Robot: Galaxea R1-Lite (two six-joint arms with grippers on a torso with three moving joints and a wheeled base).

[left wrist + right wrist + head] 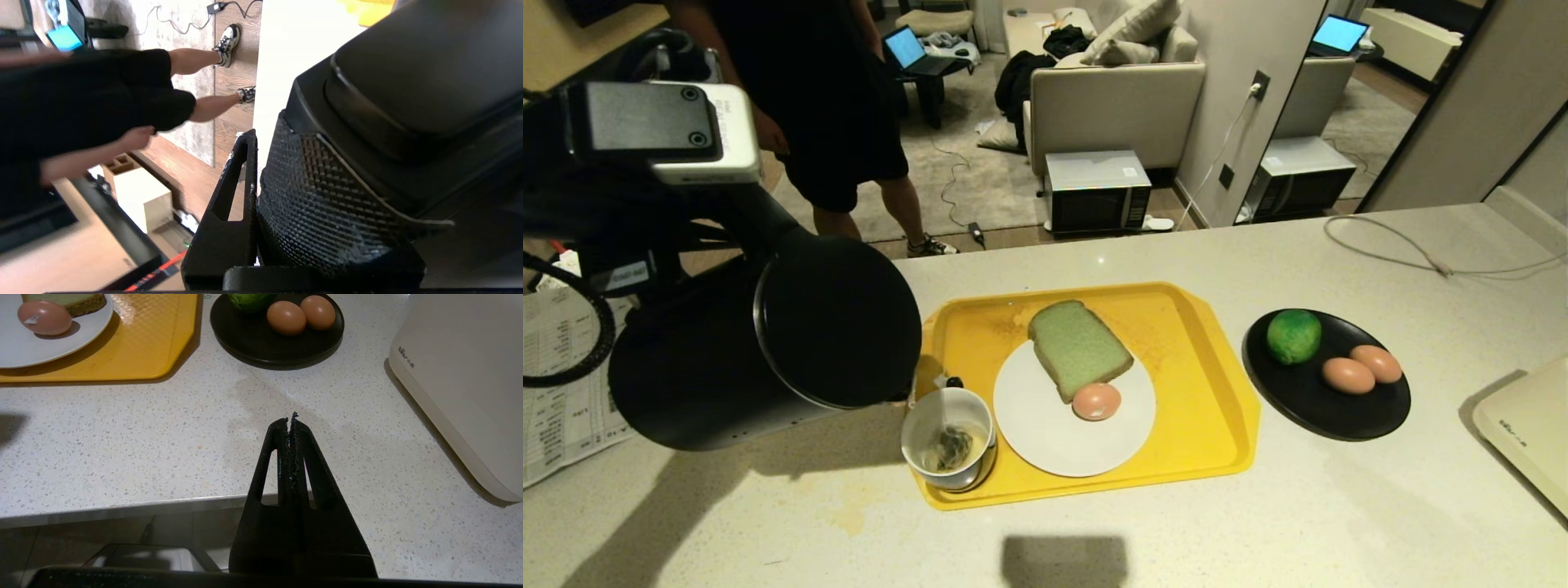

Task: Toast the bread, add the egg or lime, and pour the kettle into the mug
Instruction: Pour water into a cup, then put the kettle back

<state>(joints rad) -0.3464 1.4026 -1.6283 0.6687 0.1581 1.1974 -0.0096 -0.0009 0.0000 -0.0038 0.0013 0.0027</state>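
I see my left gripper (261,192) clamped on the kettle (768,343), tipped over the mug (947,437) at the yellow tray's (1217,408) near-left corner. My right gripper (291,420) is closed, empty. I can't read the cream appliance's (461,384) lettering.

Tilted black kettle (768,343) above mug (947,439)
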